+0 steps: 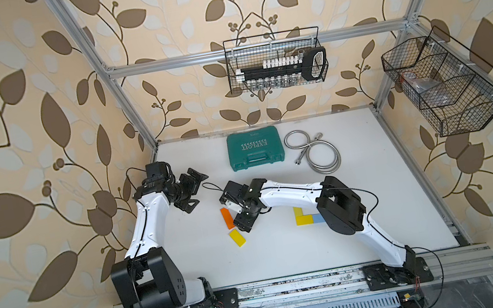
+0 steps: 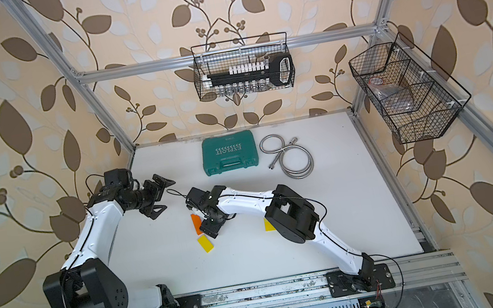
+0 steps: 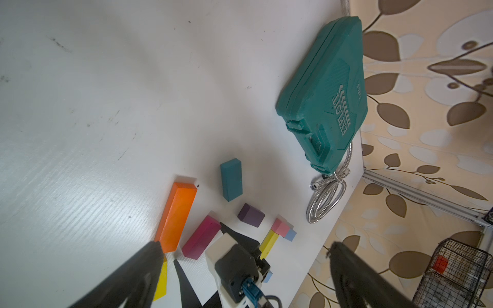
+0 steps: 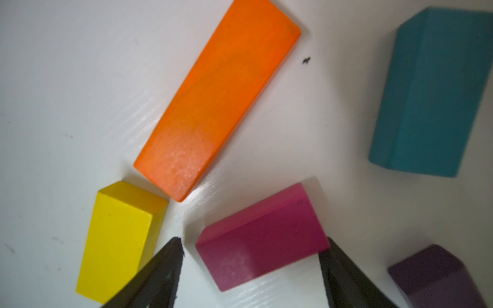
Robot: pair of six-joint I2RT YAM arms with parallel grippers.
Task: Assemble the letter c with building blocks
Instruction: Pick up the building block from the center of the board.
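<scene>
While the right gripper (image 4: 252,248) hangs low over the magenta block (image 4: 261,237), its jaws are released. One finger (image 4: 338,269) sits right at a corner of the block and the other stands just clear of the opposite side, so nothing is clamped. The block lies flat on the table (image 1: 289,250), hidden under the gripper in both top views.

Just beside the magenta block, on the robot's left, lies the orange block (image 4: 216,101), flat and slanted. A loose yellow block (image 4: 120,237) lies on that same side, nearer the robot, with one corner almost at the orange block's end; I cannot tell whether they touch. The teal block (image 4: 432,93) lies near the magenta block on its far right, and the purple block (image 4: 437,277) lies near it on the right.

Well to the right of the magenta block, a started figure shows in a top view: two yellow blocks (image 1: 300,215) set in an L with a light blue block (image 1: 317,218) touching, partly hidden by the right arm.

Farther left of the magenta block, the left gripper (image 1: 196,189) hovers with its jaws spread wide, holding nothing.

Well beyond the magenta block, at the table's back, lie the case (image 1: 254,148) and a hose (image 1: 313,150).
</scene>
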